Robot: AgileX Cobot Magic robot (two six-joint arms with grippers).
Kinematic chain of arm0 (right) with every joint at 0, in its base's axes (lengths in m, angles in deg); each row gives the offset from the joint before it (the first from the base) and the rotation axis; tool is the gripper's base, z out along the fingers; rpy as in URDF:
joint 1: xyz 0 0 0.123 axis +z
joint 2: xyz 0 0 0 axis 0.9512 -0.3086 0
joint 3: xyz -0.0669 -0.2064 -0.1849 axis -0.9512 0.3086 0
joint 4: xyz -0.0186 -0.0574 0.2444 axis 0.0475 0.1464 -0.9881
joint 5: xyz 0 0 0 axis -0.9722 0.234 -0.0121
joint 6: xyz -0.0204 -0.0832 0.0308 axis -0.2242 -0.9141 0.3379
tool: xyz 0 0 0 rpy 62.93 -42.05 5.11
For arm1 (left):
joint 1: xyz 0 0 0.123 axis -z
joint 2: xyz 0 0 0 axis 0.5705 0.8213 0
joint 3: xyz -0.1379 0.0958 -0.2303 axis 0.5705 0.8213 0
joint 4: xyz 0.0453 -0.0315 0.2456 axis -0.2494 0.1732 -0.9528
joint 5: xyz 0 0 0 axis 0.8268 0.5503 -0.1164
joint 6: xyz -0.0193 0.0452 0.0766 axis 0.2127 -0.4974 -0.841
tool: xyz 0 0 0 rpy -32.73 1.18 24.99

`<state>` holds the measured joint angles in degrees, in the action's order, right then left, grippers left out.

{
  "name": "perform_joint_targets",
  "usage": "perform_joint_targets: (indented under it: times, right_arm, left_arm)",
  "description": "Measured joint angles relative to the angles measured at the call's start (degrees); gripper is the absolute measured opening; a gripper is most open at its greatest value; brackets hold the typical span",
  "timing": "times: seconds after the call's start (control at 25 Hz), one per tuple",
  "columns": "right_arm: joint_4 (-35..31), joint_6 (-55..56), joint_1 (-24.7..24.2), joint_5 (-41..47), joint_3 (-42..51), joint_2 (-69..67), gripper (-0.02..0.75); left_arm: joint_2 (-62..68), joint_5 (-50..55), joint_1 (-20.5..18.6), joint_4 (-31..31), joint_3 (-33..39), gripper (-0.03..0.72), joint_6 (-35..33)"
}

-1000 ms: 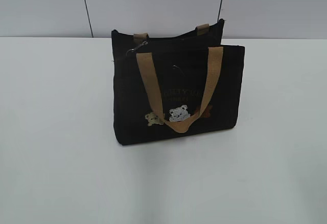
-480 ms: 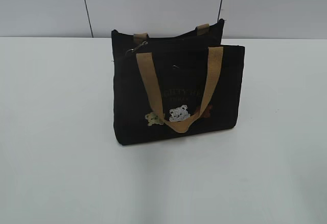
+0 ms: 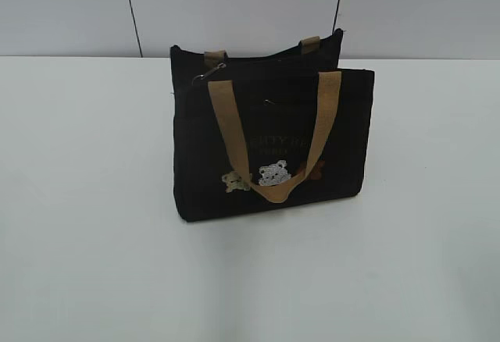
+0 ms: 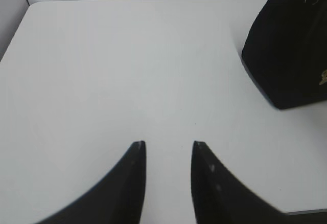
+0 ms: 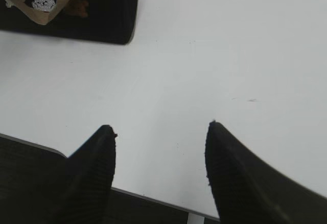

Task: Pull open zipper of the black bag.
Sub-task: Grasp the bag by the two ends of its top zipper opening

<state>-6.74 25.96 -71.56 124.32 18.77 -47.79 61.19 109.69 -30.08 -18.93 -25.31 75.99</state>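
Black fabric of the black bag (image 3: 273, 147) is soft and unbraced, so with the left gripper (image 4: 168, 144) narrowly parted and the right gripper (image 5: 161, 129) wide, both empty and well away, tugging the silvery pull tab (image 3: 209, 71) of the zipper (image 3: 266, 61) could drag or topple it.

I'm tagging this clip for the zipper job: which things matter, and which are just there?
For the job:
black bag
zipper pull
left end effector
right end effector

Just there:
white table
tan handle
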Motion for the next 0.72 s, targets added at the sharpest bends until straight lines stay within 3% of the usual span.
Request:
perform_joint_targets:
  times: [0.12,0.4,0.72]
  right_arm:
    - [0.0,0.0,0.0,-0.05,0.0,0.0,0.43]
    - [0.0,-0.16,0.0,-2.48,-2.5,-9.63,0.43]
    - [-0.98,-5.37,0.0,-6.07,-15.79,-28.76,0.43]
  left_arm:
    - [0.0,0.0,0.0,0.0,0.0,0.246,0.0]
    - [0.07,0.0,0.0,0.0,0.0,0.436,0.0]
    - [13.66,-7.35,0.0,-0.18,-6.53,0.454,-1.78]
